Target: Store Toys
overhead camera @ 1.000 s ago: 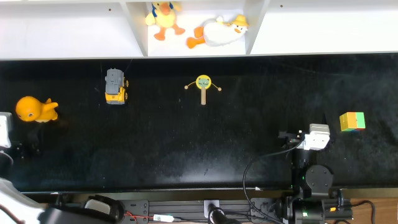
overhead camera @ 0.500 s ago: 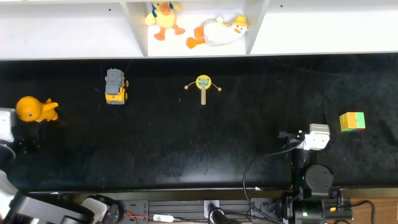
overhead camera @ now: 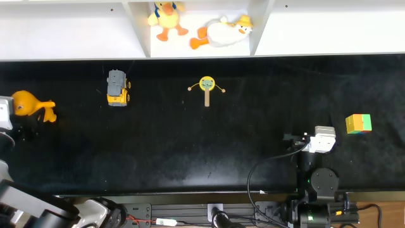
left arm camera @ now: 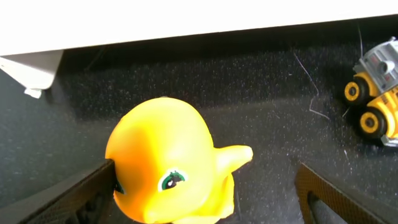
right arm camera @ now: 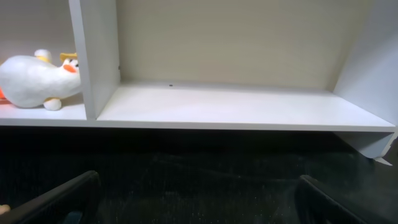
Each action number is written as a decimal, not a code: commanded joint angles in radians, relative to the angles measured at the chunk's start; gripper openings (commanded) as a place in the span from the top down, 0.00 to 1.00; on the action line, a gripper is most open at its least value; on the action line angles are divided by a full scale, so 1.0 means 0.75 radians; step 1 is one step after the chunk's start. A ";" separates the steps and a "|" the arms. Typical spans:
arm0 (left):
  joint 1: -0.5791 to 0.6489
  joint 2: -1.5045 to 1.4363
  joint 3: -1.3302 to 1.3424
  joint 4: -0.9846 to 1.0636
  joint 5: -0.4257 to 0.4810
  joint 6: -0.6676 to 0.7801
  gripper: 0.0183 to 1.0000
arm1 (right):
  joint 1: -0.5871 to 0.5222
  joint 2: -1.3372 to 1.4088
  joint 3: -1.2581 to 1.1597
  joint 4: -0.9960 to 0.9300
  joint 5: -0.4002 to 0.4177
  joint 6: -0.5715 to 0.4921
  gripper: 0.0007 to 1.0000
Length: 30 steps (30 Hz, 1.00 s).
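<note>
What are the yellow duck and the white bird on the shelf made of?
The yellow duck looks like plush fabric: soft and matte. The white bird looks like plush fabric: matte, puffy, softly rounded.

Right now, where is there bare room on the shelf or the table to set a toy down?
The shelf's left compartment and right compartment are bare; the middle compartment is crowded with a yellow plush duck and a white plush duck. On the table, the stretch between rattle and colour cube is free.
</note>
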 commanded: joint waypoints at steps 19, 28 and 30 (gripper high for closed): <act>0.053 -0.030 0.024 -0.215 -0.071 -0.062 0.00 | -0.002 -0.002 -0.018 0.009 -0.009 0.005 0.00; 0.064 -0.030 0.024 -0.179 -0.005 -0.062 0.00 | -0.002 -0.002 -0.018 0.009 -0.008 0.005 0.00; 0.064 -0.030 0.024 -0.168 0.018 -0.062 0.00 | -0.002 -0.002 -0.018 0.009 -0.008 0.005 0.01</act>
